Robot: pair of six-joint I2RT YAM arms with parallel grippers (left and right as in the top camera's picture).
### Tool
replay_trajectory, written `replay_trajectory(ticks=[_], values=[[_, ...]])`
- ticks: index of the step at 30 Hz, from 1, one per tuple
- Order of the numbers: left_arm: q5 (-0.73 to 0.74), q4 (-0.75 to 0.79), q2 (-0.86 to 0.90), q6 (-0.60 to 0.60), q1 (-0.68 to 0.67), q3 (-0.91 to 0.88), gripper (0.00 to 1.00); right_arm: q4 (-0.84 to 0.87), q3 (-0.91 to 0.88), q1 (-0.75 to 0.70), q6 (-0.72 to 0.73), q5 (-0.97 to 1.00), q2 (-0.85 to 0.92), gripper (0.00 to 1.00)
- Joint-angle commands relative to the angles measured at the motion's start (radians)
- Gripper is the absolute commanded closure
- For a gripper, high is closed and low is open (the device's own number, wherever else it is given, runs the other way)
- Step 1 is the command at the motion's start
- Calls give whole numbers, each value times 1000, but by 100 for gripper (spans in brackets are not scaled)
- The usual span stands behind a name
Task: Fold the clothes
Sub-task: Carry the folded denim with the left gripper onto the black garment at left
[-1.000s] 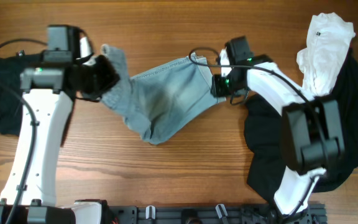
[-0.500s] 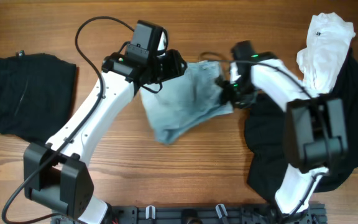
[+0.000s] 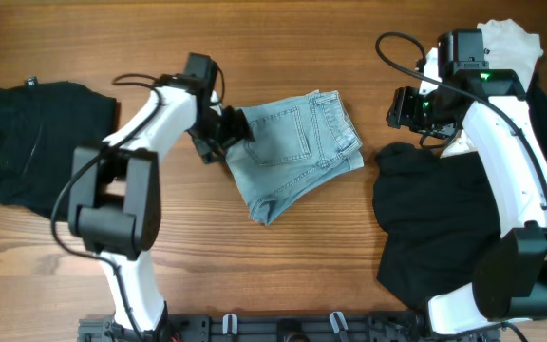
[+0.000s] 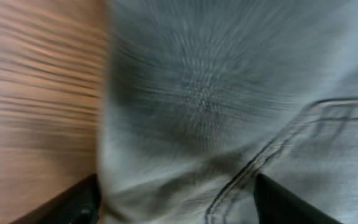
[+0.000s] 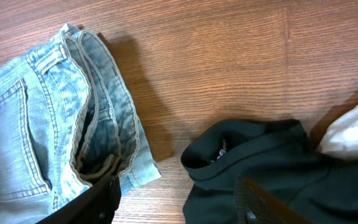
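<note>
Table (image 3: 283,271); denim shorts (image 3: 292,152) between spread fingers (image 4: 82,202) of left gripper (image 3: 226,133); right gripper (image 3: 397,109) wide, empty

The left wrist view was blurred: the shorts (image 4: 229,112) filled most of it, stitching soft, and only the tips of the left fingers (image 4: 82,200) showed at its bottom. Overhead, the right arm (image 3: 501,133) hid part of the white top (image 3: 511,38) at the far right corner. The black pile (image 3: 444,228) was cut off at the right edge.

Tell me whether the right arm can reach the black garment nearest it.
Probably yes. The right end effector hovers open and empty close to the black garment, with nothing lying between them; the shorts sit off to the side.
</note>
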Motion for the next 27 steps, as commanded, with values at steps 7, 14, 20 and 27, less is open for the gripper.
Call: replay_trajectory(ticks=[7, 14, 20, 27], values=[[-137, -18, -6, 61, 2, 45, 96, -20, 2, 2, -24, -8, 8, 36], [-485, -134, -348, 140, 449, 179, 96, -19, 2, 1, -23, -9, 8, 36], [-487, -147, -336, 161, 861, 175, 96, -20, 2, 1, -21, -9, 8, 36], [-400, -182, -301, 130, 1019, 175, 0, -24, 2, 1, -24, -9, 8, 31]])
